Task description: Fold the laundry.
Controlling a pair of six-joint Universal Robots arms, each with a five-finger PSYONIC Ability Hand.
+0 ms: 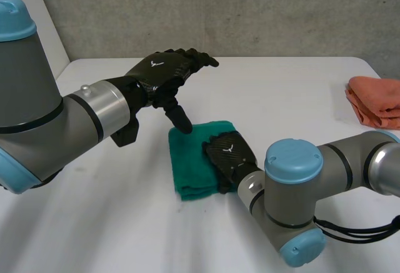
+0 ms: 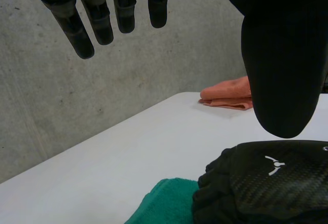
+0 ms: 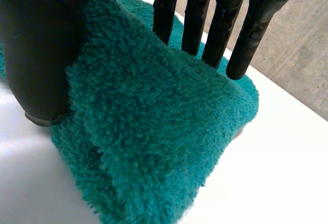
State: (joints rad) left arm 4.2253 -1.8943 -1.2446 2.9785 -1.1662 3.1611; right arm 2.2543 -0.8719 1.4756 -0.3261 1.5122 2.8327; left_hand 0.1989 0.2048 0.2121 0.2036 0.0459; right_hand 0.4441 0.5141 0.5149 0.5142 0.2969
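Observation:
A folded green towel point(image 1: 194, 160) lies in the middle of the white table point(image 1: 281, 92). My right hand point(image 1: 230, 153) rests on its right half, palm down. In the right wrist view its thumb point(image 3: 36, 55) presses against the side of the towel's raised top fold point(image 3: 154, 131) while the straight fingers point(image 3: 195, 24) lie on top, so the fold is pinched between them. My left hand point(image 1: 159, 73) hovers above the towel's far left corner, open, fingers straight and thumb pointing down. The left wrist view has the right hand point(image 2: 277, 183) on the towel point(image 2: 164, 203) below the left hand point(image 2: 279, 55).
A folded orange cloth point(image 1: 377, 101) lies at the table's right edge, also in the left wrist view as the orange cloth point(image 2: 228, 95). A grey concrete wall stands behind the table. Bare tabletop lies left of and beyond the towel.

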